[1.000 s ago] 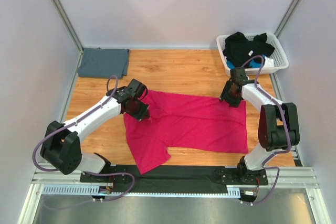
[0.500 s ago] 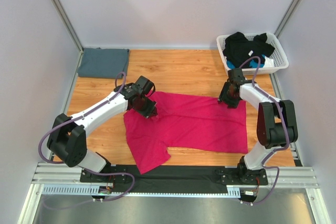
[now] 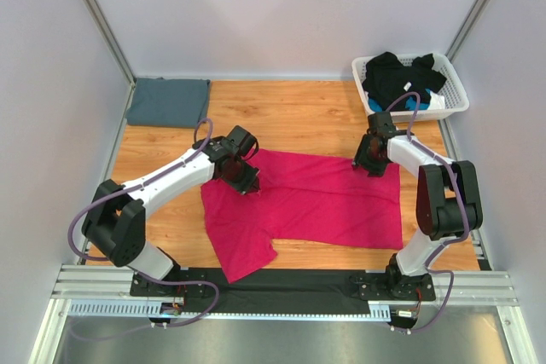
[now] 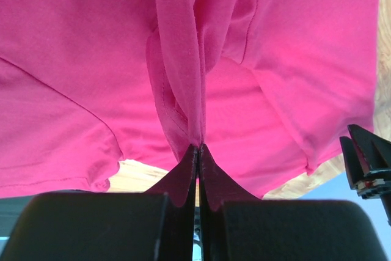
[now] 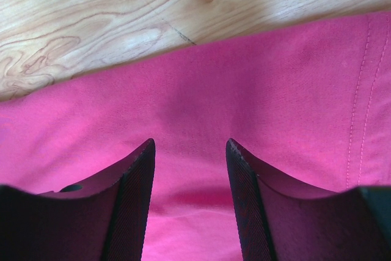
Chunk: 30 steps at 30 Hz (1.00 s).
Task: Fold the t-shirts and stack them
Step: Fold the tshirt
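Note:
The magenta-pink t-shirt (image 3: 316, 202) lies spread on the wooden table, one sleeve reaching toward the near edge. My left gripper (image 3: 249, 183) is shut on a pinched fold of the pink cloth (image 4: 183, 90) near its left part, lifting it a little. My right gripper (image 3: 368, 164) is open, its fingers (image 5: 137, 169) pressed down onto the pink shirt (image 5: 275, 90) at its far right corner, cloth between the jaws. The slate blue-grey t-shirt (image 3: 168, 101) lies folded flat at the far left corner.
A white lattice basket (image 3: 456, 95) at the far right holds dark and blue clothes. Grey walls close in on both sides. A black strip runs along the near edge in front of the arm bases.
My left gripper has moved to the right and slightly away, dragging the pinched pink fold with it. My right gripper has stayed almost still at the shirt's far right corner.

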Motion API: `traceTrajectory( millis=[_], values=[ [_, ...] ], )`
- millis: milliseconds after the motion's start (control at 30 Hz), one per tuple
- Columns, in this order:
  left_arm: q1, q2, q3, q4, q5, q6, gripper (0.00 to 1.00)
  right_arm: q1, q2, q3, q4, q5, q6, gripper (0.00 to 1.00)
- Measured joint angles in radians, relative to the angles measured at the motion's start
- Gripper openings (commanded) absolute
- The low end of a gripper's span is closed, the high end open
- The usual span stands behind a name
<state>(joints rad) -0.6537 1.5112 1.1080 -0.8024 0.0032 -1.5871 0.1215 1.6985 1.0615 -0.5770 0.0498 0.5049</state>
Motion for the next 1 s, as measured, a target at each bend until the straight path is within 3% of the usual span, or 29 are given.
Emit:
traceTrajectory(
  millis=[200, 233, 300, 333, 433, 700, 900, 1000],
  values=[
    [-0.011, 0.030, 0.007, 0.004, 0.012, 0.002, 0.00, 0.003, 0.000, 0.000, 0.000, 0.000, 0.000, 0.51],
    [-0.011, 0.031, 0.007, 0.003, 0.014, 0.003, 0.04, 0.004, 0.000, 0.000, 0.000, 0.000, 0.000, 0.52],
    [-0.011, 0.031, 0.008, 0.002, 0.014, 0.008, 0.24, 0.006, 0.000, 0.000, 0.000, 0.000, 0.000, 0.52],
    [-0.011, 0.031, 0.012, -0.006, 0.013, 0.017, 0.48, 0.006, 0.000, 0.000, -0.001, 0.000, 0.000, 0.52],
    [-0.008, 0.031, 0.040, -0.037, 0.006, 0.041, 0.66, 0.007, 0.000, 0.000, 0.000, 0.000, 0.000, 0.52],
    [0.099, 0.031, 0.173, -0.088, -0.015, 0.183, 0.73, 0.008, -0.022, 0.000, -0.004, -0.003, -0.001, 0.52],
    [0.271, 0.032, 0.301, -0.105, -0.072, 0.450, 0.74, 0.016, -0.089, 0.006, -0.009, -0.006, -0.001, 0.52],
    [0.335, 0.045, 0.350, -0.071, -0.110, 0.600, 0.68, 0.027, -0.107, 0.006, -0.009, -0.005, 0.000, 0.52]
  ],
)
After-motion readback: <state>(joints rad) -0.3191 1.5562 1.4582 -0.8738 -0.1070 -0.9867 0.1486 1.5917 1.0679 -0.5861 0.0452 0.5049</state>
